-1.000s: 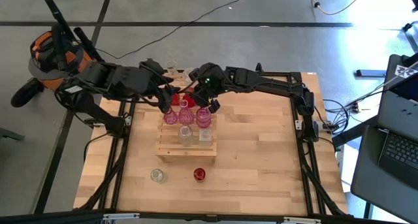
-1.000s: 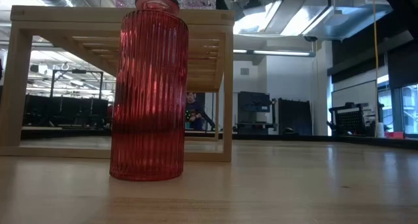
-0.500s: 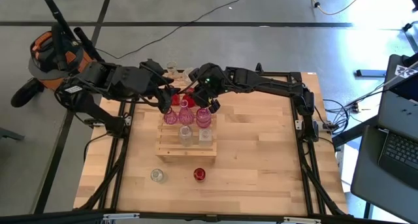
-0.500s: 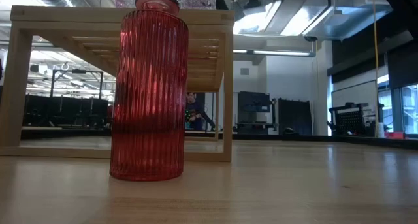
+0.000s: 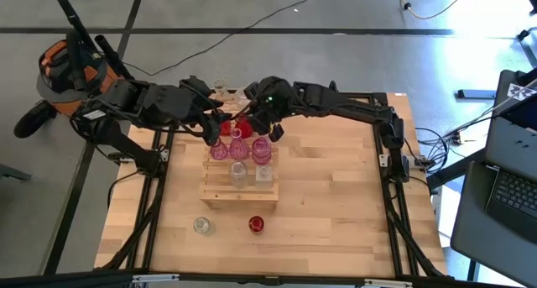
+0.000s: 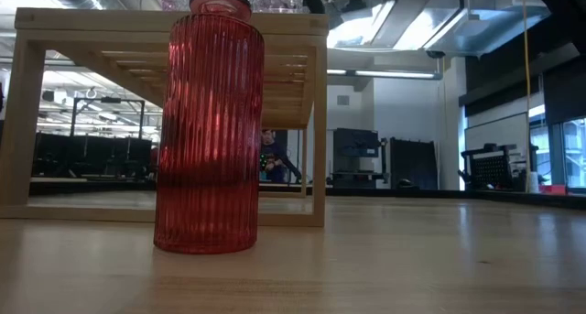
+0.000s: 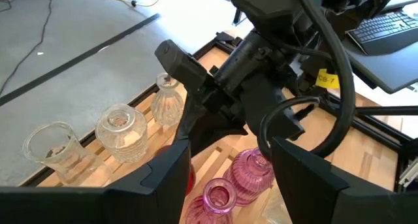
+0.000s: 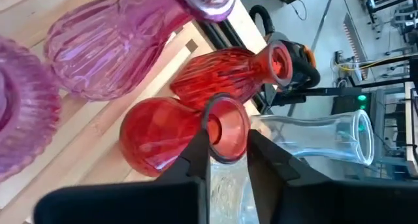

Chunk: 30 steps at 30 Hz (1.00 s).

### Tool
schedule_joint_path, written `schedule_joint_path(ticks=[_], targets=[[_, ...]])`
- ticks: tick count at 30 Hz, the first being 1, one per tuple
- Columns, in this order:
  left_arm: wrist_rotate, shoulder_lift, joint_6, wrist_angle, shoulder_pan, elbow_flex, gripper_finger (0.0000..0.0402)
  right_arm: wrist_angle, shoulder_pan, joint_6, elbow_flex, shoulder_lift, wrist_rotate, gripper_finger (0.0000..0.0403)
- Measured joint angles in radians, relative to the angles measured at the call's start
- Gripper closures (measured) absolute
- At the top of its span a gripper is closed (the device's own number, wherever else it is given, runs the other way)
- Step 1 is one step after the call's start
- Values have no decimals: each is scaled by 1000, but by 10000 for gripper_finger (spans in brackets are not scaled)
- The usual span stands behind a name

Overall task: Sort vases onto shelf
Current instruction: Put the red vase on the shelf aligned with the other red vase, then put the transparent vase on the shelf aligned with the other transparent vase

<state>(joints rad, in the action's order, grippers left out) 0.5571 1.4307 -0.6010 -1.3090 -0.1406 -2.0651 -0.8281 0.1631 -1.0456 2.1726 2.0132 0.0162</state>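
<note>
The pale slatted shelf point(image 5: 239, 185) holds three pink vases point(image 5: 220, 150) point(image 5: 262, 150), two red vases point(image 5: 225, 128) point(image 5: 243, 127) and five clear ones point(image 5: 237, 175). My right gripper point(image 8: 228, 152) hovers over the far tier. It is slightly open, with the round red vase's mouth between its fingers. My left gripper point(image 7: 232, 178) stands open above the shelf's far left corner point(image 5: 214, 135) and holds nothing. On the table nearer me stand a red ribbed vase point(image 6: 209, 135) and a clear vase point(image 5: 201, 226). My right gripper has one finger point(image 8: 199, 152) on each side of the round red vase's mouth point(image 8: 225, 119). The fingers come slanting down from the table's right. I cannot tell whether either finger touches the rim. The vase rests on the shelf beside the other red vase point(image 8: 225, 70).
Three clear vases point(image 7: 168, 100) point(image 7: 123, 129) point(image 7: 55, 149) stand on the shelf at its far end. Both arms crowd the shelf's far side. Bare tabletop point(image 5: 336, 204) lies right of the shelf and along the near edge.
</note>
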Motion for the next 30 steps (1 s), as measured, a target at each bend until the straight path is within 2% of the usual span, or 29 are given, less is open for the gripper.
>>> schedule_joint_path(ticks=[5,12,17,19,22,25,30], targets=[[-3,0,0,0,0,0,198,-29,0,5,55,0,-1,336],[-29,0,-2,-1,-1,0,198,-190,-7,13,177,0,-43,349],[-115,-7,-39,-51,-20,0,198,-284,-25,159,159,-58,1,361],[-156,-9,-92,-117,-44,0,198,-383,-35,235,159,-78,26,365],[-195,-14,-211,-265,-115,0,198,-573,-68,331,159,-95,27,370],[-229,-40,-284,-246,-219,33,198,-756,-120,415,154,-100,-2,374],[-226,-61,-461,-260,-427,83,198,-720,-260,529,38,-164,-6,375]])
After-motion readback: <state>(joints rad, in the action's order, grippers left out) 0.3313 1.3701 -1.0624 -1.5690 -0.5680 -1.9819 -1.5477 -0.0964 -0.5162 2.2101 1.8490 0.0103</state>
